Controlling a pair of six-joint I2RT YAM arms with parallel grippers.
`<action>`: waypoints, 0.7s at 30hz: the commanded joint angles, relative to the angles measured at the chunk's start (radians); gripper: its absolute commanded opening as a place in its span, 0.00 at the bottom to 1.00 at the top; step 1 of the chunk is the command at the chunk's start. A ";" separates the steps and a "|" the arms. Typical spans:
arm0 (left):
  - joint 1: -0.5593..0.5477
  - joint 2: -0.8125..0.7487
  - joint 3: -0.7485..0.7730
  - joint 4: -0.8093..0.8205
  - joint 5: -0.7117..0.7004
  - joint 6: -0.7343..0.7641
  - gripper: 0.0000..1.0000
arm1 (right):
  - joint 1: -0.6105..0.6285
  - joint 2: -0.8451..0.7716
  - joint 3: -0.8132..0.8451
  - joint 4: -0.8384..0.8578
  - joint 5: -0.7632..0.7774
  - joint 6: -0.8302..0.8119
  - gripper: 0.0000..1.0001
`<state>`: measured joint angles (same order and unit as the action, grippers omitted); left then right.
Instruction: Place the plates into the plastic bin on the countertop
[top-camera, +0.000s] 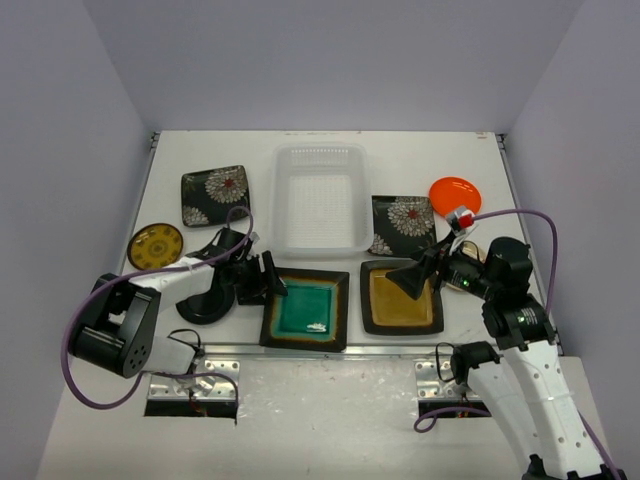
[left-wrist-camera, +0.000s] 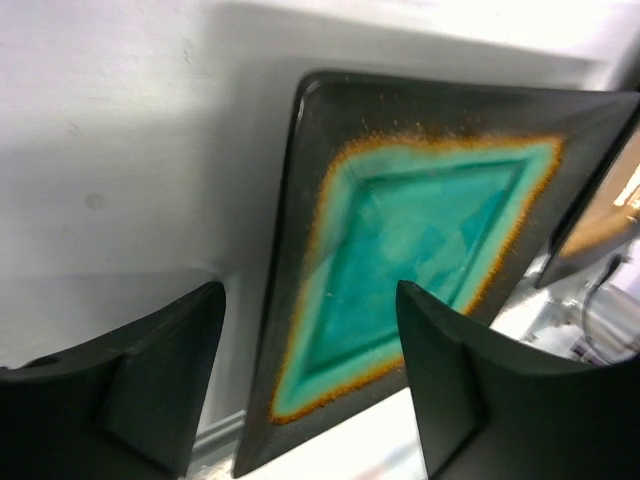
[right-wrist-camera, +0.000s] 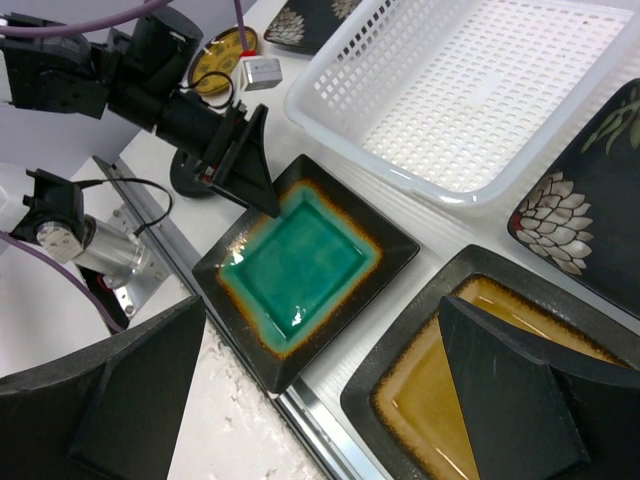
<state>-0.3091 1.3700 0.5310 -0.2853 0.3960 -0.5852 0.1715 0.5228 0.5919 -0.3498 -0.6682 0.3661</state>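
Note:
The teal-centred square plate (top-camera: 307, 308) (left-wrist-camera: 420, 230) (right-wrist-camera: 300, 260) lies at the countertop's (top-camera: 200, 160) front edge. My left gripper (top-camera: 274, 287) (left-wrist-camera: 310, 288) is open at the plate's left rim, with the rim between its fingers and a gap still showing. The amber-centred plate (top-camera: 402, 297) (right-wrist-camera: 430, 400) lies to the right. My right gripper (top-camera: 412, 278) (right-wrist-camera: 322, 300) hangs open above the amber plate's left side, holding nothing. The white plastic bin (top-camera: 283, 200) (right-wrist-camera: 450, 190) stands behind both plates with nothing in it.
Two black flowered plates (top-camera: 215, 195) (top-camera: 402, 225) flank the bin. An orange round plate (top-camera: 455, 193) lies far right, a yellow patterned one (top-camera: 155, 246) far left. A black round plate (top-camera: 200, 305) sits under the left arm. The metal rail (top-camera: 300, 350) runs along the front edge.

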 joint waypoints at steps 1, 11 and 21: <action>-0.018 0.035 -0.052 0.015 -0.043 0.003 0.56 | -0.003 -0.028 -0.027 0.106 -0.043 0.033 0.99; -0.018 0.068 -0.066 0.044 -0.122 -0.014 0.20 | -0.003 -0.003 -0.027 0.148 -0.065 0.082 0.99; -0.018 0.008 -0.070 0.031 -0.093 -0.015 0.00 | -0.004 -0.001 -0.029 0.170 -0.056 0.112 0.99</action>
<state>-0.3214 1.3986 0.4888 -0.1943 0.4060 -0.6113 0.1715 0.5185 0.5613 -0.2512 -0.7147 0.4591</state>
